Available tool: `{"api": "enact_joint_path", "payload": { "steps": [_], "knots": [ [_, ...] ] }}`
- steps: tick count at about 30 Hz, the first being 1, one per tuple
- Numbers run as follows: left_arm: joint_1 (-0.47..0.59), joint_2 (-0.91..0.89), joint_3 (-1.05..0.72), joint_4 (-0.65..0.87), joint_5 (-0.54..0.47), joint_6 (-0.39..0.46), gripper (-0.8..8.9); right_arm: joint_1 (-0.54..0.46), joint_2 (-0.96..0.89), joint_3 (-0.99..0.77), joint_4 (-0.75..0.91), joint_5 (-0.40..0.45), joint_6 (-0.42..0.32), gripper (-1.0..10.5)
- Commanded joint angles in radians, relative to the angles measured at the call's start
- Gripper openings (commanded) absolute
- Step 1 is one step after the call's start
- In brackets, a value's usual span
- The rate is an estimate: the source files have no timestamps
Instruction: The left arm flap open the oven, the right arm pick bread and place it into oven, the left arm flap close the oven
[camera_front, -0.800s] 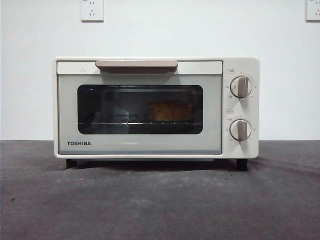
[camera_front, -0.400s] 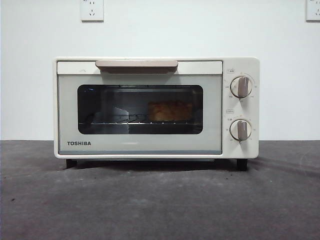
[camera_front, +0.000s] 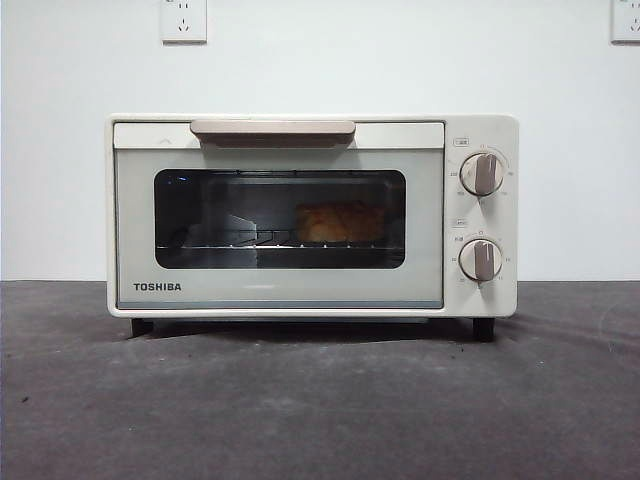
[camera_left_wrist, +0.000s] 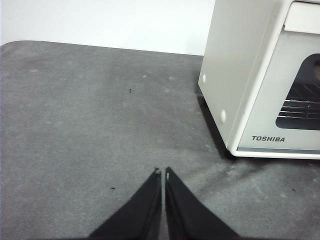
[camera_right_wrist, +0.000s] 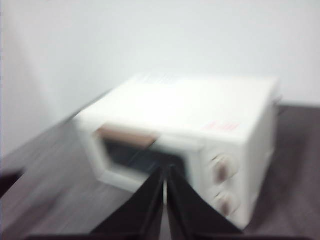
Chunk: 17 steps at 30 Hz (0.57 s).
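The cream-white TOSHIBA oven (camera_front: 312, 215) stands on the dark table with its door shut and its beige handle (camera_front: 273, 129) at the top. The orange-brown bread (camera_front: 340, 222) lies on the wire rack inside, behind the dark glass, right of middle. No arm shows in the front view. My left gripper (camera_left_wrist: 161, 173) is shut and empty, low over the table, away from the oven's left front corner (camera_left_wrist: 235, 100). My right gripper (camera_right_wrist: 164, 172) is shut and empty, held above and in front of the oven (camera_right_wrist: 185, 130); that view is blurred.
Two beige knobs (camera_front: 482, 174) sit on the oven's right panel. A white wall with two sockets (camera_front: 184, 18) rises behind the oven. Grey table surface (camera_front: 320, 400) spreads in front of the oven.
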Motion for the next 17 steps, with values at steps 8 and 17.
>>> {"api": "enact_joint_path", "payload": {
  "steps": [8,17],
  "knots": [
    [0.001,-0.002,-0.021,-0.006,-0.003,0.006,0.2,-0.372,-0.22,-0.444,0.327,0.001,-0.141,0.1],
    [0.001,-0.002,-0.021,-0.005,-0.003,0.006,0.2,-0.441,-0.29,-0.656,0.326,-0.034,-0.268,0.1]
  ]
}}
